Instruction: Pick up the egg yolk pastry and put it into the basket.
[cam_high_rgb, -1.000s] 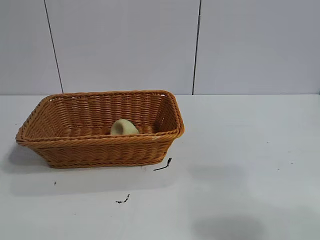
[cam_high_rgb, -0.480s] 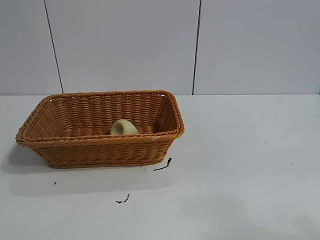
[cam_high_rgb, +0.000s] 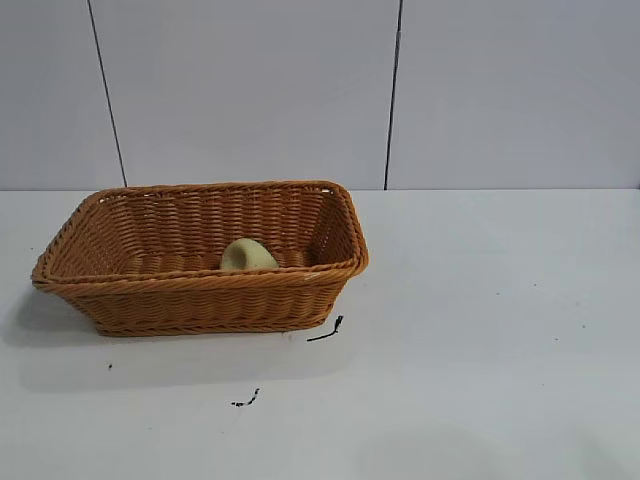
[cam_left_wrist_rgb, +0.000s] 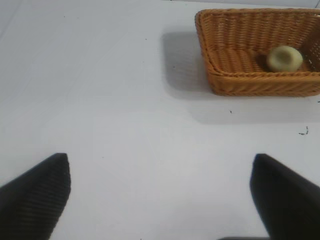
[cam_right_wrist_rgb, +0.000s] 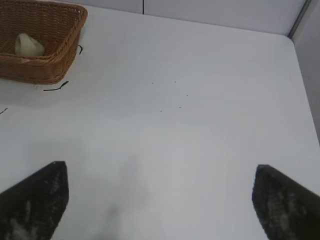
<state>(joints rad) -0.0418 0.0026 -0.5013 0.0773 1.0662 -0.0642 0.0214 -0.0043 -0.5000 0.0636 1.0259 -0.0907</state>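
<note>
The pale yellow egg yolk pastry (cam_high_rgb: 247, 255) lies inside the orange-brown wicker basket (cam_high_rgb: 200, 293), near its front wall. It also shows in the left wrist view (cam_left_wrist_rgb: 284, 58) inside the basket (cam_left_wrist_rgb: 250, 82), and in the right wrist view (cam_right_wrist_rgb: 29, 45) inside the basket (cam_right_wrist_rgb: 55, 65). Neither arm shows in the exterior view. My left gripper (cam_left_wrist_rgb: 160, 172) is open and empty above bare table, well away from the basket. My right gripper (cam_right_wrist_rgb: 160, 177) is open and empty above bare table, far from the basket.
The white table (cam_high_rgb: 480, 300) has small black marks (cam_high_rgb: 326, 330) in front of the basket, also seen in the right wrist view (cam_right_wrist_rgb: 56, 87). A grey panelled wall stands behind. The table's far edge (cam_right_wrist_rgb: 295, 75) shows in the right wrist view.
The arm shadow on the table at the lower right has slid down and faded out of the exterior view. The basket and pastry have not moved.
</note>
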